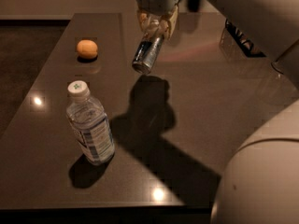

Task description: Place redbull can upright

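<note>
The redbull can (147,54) is a slim silver and blue can. It hangs tilted in the air above the dark table (210,106), its lower end pointing down and left. My gripper (157,26) is at the top centre and is shut on the can's upper end. Its beige fingers (171,23) flank the can. The can's shadow falls on the table below it.
A clear plastic water bottle (90,124) with a white cap stands upright at the front left. An orange fruit (87,48) lies at the back left. My white arm and body (261,171) fill the right side. The table's front edge is near the bottom.
</note>
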{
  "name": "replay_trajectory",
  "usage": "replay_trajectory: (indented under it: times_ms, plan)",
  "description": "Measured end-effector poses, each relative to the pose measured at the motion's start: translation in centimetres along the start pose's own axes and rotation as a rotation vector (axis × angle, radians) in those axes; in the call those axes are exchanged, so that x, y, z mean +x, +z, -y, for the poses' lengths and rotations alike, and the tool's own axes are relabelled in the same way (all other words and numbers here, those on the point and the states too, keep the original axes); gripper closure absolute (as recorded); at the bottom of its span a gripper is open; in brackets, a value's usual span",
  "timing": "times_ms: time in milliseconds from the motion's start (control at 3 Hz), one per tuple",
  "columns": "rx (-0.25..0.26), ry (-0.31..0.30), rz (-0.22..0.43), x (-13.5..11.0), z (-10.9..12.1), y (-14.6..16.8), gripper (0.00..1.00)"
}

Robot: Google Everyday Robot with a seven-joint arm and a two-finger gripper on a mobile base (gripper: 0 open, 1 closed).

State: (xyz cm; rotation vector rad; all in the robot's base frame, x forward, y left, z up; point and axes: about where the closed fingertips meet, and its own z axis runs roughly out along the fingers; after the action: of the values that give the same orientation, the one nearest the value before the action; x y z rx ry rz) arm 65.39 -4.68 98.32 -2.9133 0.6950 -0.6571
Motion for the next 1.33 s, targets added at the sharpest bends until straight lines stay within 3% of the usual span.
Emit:
replay_trajectory:
  times_ms: [333, 667, 1333]
  plan:
    - [0.000, 0.005, -0.005, 0.3, -0.2, 0.0, 1.00]
    - [0.043, -0.017, -0.042, 1.2, -0.8, -0.1, 1.00]
    - [0.262, -0.172, -0.166, 5.0, -1.6, 0.2, 1.00]
